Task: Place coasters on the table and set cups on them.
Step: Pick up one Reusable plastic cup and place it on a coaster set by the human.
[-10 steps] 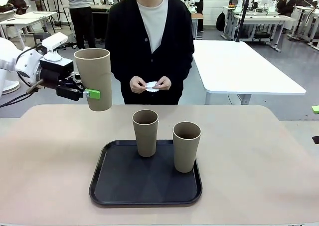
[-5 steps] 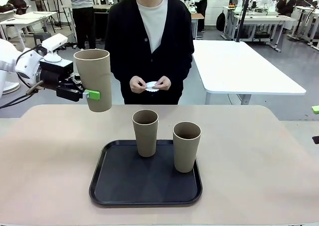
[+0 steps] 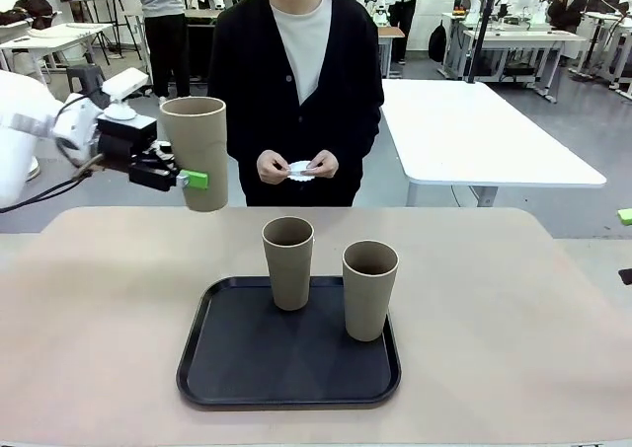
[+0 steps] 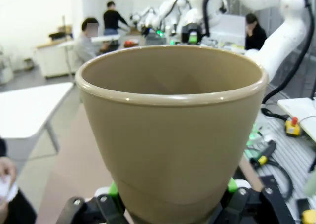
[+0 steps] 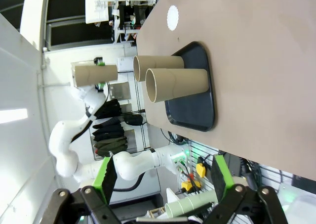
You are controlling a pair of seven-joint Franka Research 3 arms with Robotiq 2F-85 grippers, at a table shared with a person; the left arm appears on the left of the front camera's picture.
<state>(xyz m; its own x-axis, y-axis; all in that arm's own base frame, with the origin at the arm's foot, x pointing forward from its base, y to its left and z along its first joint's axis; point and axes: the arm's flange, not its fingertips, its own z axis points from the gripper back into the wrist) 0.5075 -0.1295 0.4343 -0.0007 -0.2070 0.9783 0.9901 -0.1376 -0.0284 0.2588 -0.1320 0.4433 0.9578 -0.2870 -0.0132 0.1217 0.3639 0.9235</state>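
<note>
Left gripper point(image 3: 201, 180) clamped one tan cup point(image 3: 195, 136) aloft near the table point(image 3: 99, 299), seemingly awaiting the coaster point(image 3: 301, 169) in the person's hands point(image 3: 273, 168); right gripper point(image 5: 165, 177) stood open.

**Surface clearance: centre obstructed, flanks free**
The centre of the surface point(image 3: 494, 299) is taken by the black tray point(image 3: 227, 368), with the left cup point(image 3: 287, 262) and the right cup point(image 3: 369, 289) standing apart on it. Both flanks are left bare. Above the far left, passage is blocked by the raised cup point(image 3: 193, 131) clamped in the left gripper point(image 3: 197, 179).
</note>
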